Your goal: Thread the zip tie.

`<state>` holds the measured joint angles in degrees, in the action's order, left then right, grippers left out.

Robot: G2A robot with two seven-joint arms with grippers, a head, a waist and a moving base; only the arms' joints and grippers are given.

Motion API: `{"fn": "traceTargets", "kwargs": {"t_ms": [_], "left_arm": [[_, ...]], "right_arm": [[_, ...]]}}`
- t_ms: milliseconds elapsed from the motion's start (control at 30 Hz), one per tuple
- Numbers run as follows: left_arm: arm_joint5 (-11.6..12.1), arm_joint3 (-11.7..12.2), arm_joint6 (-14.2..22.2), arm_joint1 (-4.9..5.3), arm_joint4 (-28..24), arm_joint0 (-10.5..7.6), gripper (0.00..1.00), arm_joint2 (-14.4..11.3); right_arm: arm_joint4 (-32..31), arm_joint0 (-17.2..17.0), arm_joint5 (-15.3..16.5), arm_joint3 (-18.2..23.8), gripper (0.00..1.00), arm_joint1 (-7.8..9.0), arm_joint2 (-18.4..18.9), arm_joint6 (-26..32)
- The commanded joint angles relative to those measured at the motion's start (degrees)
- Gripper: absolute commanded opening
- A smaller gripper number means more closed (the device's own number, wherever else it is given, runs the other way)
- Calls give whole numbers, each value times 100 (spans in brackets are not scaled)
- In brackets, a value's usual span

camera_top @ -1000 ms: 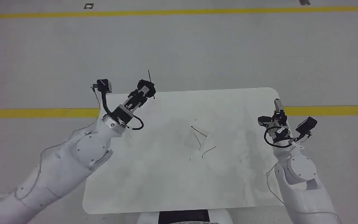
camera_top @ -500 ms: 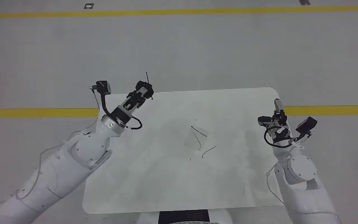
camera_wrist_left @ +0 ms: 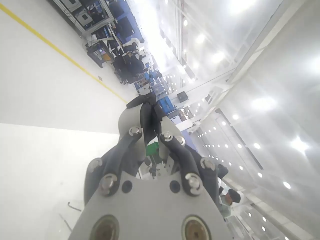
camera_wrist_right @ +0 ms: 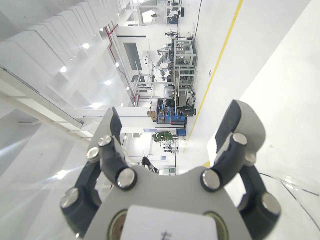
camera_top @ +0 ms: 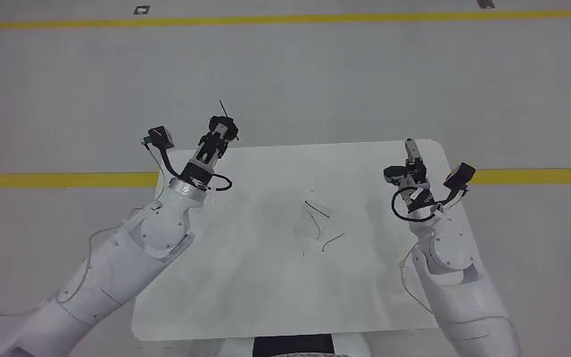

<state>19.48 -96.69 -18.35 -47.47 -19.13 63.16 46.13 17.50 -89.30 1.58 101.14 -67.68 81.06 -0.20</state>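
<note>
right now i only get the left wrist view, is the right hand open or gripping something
Observer: The right hand is open and holds nothing.
Operator: where is it over the table
Observer: In the top view it sits near the far right corner of the table.
Operator: and those black strands i see on the table
Observer: The thin black strands lie near the table's middle, with nothing touching them.
</note>
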Motion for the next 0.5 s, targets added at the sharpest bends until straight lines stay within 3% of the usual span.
{"fn": "traceTargets", "kwargs": {"t_ms": [0,33,467], "left_arm": [[0,12,-2,-7,-11,-6,0,-5],[0,12,-2,-7,-11,-6,0,-5],[0,12,-2,-7,-11,-6,0,-5]], "right_arm": [[-61,177,71,-164,100,-18,-116,118],[-42,255,216,-243,100,-26,-151,235],[-42,255,216,-243,100,-26,-151,235]]}}
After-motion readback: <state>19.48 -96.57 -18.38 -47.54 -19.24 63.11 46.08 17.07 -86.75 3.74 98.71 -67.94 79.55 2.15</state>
